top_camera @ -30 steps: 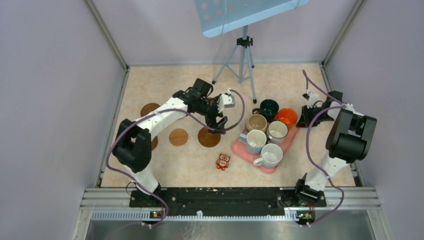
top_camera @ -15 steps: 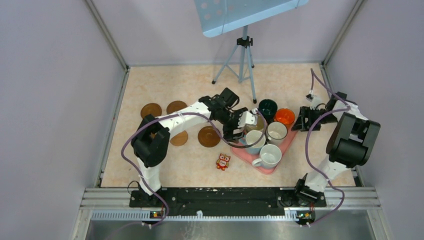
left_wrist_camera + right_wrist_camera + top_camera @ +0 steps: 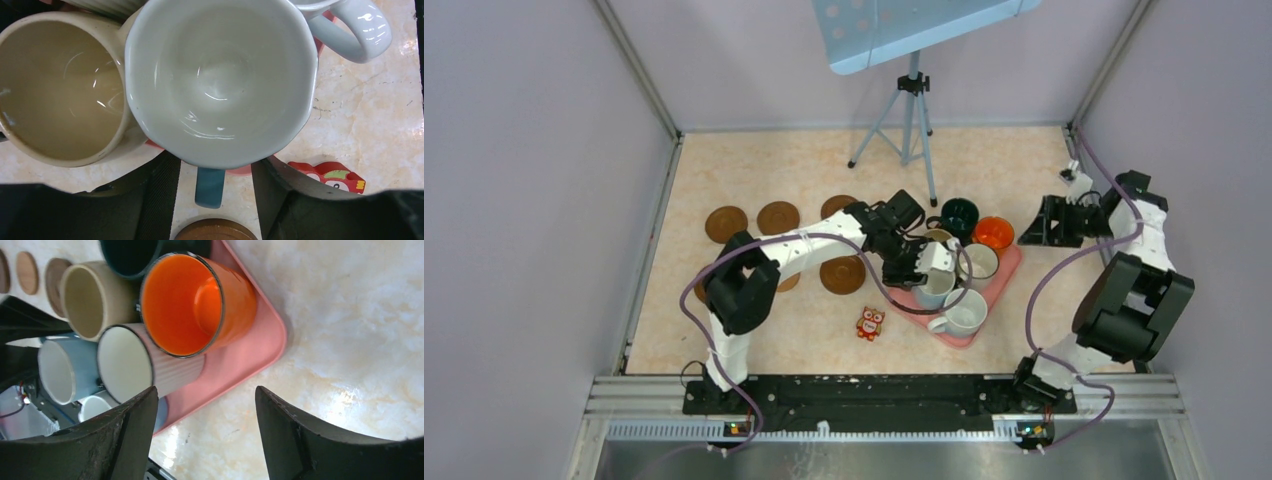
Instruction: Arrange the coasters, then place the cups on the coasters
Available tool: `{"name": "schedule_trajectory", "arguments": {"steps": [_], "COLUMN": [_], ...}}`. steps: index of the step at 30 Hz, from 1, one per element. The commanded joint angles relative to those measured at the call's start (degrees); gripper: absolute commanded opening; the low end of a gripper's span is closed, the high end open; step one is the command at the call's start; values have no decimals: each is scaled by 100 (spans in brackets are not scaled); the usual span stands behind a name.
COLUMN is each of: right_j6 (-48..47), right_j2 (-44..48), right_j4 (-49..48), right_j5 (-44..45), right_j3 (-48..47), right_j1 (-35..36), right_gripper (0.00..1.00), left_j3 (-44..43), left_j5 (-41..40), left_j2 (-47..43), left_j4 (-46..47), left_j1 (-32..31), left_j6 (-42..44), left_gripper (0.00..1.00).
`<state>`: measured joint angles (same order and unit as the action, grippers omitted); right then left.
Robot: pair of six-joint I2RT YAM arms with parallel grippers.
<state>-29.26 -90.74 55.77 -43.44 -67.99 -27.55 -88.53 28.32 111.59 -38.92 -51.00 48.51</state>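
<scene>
left wrist: cup handle (image 3: 210,188) clear between tool (image 3: 214,167) fingers (image 3: 159,200)

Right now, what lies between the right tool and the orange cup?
Between the right tool and the orange cup: only the pink tray's corner and bare tabletop, seen in the right wrist view.

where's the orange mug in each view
top external: orange mug at the far right corner of the pink tray
left wrist: not in it
right wrist: top centre
shared landmark: light blue mug
</scene>
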Motion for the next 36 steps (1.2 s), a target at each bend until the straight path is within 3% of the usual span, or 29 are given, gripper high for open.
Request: {"name": "schedule_trajectory", "arguments": {"steps": [1, 3, 16, 20, 25, 31, 36], "right_j6": [430, 895, 2558, 3051, 3178, 3424, 3402], "right_j2": [649, 899, 1846, 2030, 2243, 2104, 1993], "right_j4": [-149, -582, -2138, -2629, -2946, -3101, -2879], "right_j5": [-793, -1088, -1265, -1200, -1425, -1433, -1167], "right_j3": [-217, 81, 711, 870, 840, 696, 474], "right_j1": [-13, -13, -13, -7, -9, 93, 598], "right_gripper": [71, 78, 79, 86, 87, 87, 87], "left_j3": [-97, 4, 642, 637, 591, 825, 1287], "left_j5": [-112, -127, -87, 125, 687, 1089, 829], "left_j2": [39, -40, -691, -1050, -1482, -2002, -2535], "left_j4": [-11, 59, 193, 196, 128, 143, 253], "left_j1": [-41, -41, -5, 200, 798, 2136, 3325], "left_j6": [-77, -141, -917, -1233, -1525, -1861, -1923], "left_gripper": [57, 51, 0, 0, 0, 0, 0]}}
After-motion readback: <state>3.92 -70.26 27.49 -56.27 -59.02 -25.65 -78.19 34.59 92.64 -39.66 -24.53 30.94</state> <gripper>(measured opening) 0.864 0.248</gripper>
